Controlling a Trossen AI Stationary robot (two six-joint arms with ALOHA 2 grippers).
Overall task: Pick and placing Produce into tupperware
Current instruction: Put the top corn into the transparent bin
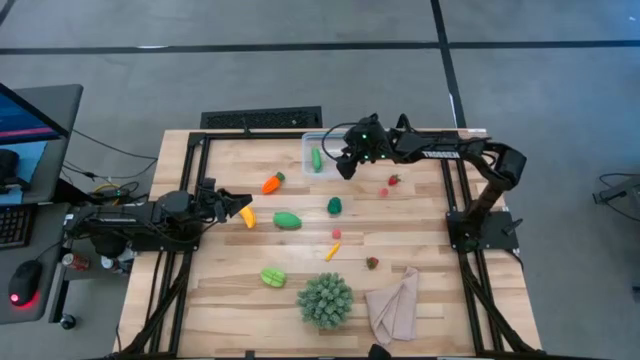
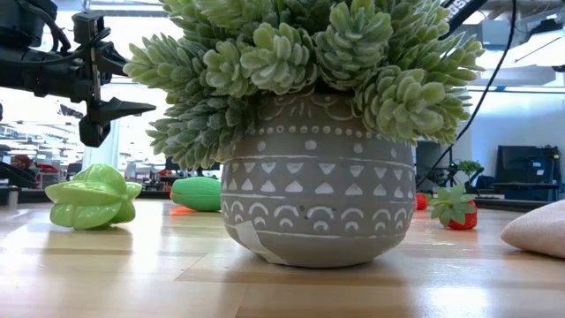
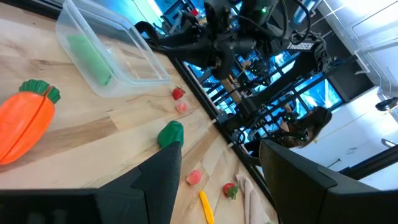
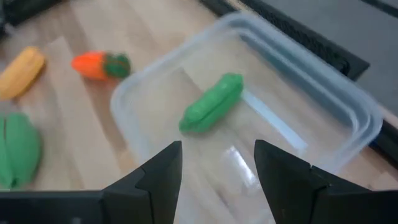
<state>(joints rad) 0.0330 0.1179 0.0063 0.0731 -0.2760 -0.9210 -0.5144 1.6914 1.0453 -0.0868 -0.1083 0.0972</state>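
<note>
The clear tupperware [image 1: 318,152] stands near the table's far edge, with a green pea pod [image 4: 211,102] lying flat on its floor. My right gripper [image 1: 347,166] hovers open just over the tupperware's right side [image 4: 348,106]. My left gripper [image 1: 237,203] is open and off the table, beside the yellow banana [image 1: 246,216]. Loose on the wood lie the orange carrot [image 1: 272,183], a green oval piece [image 1: 287,220], a dark green piece [image 1: 334,205], red berries [image 1: 393,181], a yellow strip [image 1: 332,251], a strawberry [image 1: 372,263] and a green star fruit [image 1: 272,276].
A spiky green plant in a patterned pot [image 1: 325,299] stands near the table's near edge, with a beige cloth [image 1: 393,305] to its right. In the low view the pot [image 2: 318,212] hides much of the table. A keyboard [image 1: 262,120] lies beyond the far edge.
</note>
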